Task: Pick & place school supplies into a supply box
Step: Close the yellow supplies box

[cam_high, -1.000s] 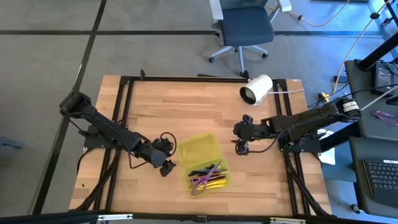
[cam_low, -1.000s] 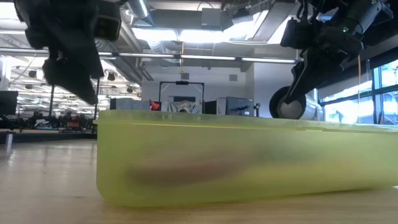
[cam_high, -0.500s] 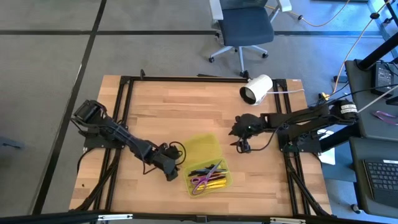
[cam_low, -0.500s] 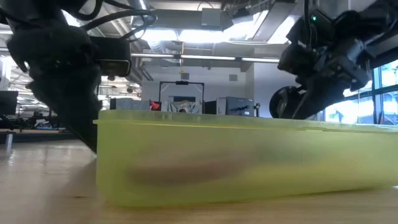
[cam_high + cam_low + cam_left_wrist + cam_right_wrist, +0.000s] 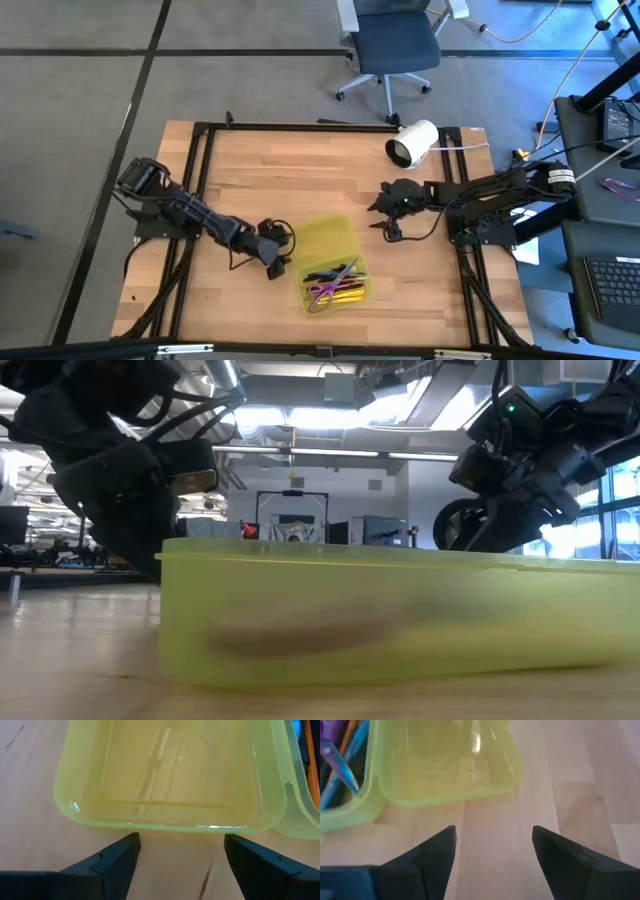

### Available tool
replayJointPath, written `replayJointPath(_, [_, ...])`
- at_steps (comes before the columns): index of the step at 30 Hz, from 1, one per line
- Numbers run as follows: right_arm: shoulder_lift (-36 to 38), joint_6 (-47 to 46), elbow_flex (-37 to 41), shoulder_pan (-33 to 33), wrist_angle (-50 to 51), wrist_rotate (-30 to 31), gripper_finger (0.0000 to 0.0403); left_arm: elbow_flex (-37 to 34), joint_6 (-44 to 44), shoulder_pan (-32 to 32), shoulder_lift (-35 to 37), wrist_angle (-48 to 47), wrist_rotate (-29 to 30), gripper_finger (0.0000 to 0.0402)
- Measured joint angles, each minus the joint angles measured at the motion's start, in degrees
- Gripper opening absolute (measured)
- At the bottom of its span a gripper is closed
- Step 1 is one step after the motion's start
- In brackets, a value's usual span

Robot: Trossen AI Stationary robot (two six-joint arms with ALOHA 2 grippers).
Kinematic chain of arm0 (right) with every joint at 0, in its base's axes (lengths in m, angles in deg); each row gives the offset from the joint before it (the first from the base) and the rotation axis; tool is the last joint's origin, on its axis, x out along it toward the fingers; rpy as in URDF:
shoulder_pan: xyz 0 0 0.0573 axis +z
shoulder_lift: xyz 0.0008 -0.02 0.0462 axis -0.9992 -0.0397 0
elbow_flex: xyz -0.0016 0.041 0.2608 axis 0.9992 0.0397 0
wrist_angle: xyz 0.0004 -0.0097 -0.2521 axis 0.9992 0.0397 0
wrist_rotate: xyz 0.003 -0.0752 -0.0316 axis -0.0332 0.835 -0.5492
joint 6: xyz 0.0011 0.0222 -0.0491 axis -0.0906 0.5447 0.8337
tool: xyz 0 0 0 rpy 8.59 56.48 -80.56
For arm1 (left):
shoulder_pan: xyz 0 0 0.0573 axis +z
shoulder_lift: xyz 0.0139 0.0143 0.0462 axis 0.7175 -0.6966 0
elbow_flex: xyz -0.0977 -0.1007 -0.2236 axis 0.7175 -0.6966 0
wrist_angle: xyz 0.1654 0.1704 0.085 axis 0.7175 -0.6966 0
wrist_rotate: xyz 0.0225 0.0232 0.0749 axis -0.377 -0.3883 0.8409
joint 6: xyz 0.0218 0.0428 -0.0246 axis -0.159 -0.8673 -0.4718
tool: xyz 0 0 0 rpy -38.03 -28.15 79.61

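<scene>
the pens, pencils and scissors (image 5: 335, 283) all appear to lie in the box (image 5: 352, 298) near the tabletop's front edge, so what seems left is shutting its open lid (image 5: 320, 238). the left gripper (image 5: 277, 262), jaws spread, sits at the lid's left edge; the right gripper (image 5: 385, 218), jaws spread, hovers off its right side. a white cylinder (image 5: 412, 144) lies well clear at the back edge

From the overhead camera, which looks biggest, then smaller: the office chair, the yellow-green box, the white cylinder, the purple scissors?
1. Office chair, though it stands on the floor, farther from the camera.
2. Yellow-green box, lid open.
3. White cylinder.
4. Purple scissors, lying inside the box.
</scene>
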Motion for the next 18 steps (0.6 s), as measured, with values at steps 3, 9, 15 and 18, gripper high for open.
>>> replayJointPath(3, [-1.5, -0.7, 0.0, 0.0, -2.9, 0.0, 0.0265, -0.9, -2.6, 1.1, -0.1, 0.9, -0.4, 0.0286])
replayJointPath(9, [-9.3, -3.8, 0.0, 0.0, -7.5, 0.0, 0.0265, -1.2, -10.2, 4.0, -0.2, 1.0, -1.0, 0.0284])
replayJointPath(15, [-16.7, -3.6, -0.9, 0.0, -12.0, 0.0, 0.0265, -1.3, -17.2, 8.6, -0.3, 0.9, -2.2, 0.0283])
replayJointPath(18, [-18.9, -3.4, -1.6, 0.0, -13.9, -0.1, 0.0265, -1.3, -21.1, 11.3, -0.2, 1.2, -4.5, 0.0283])
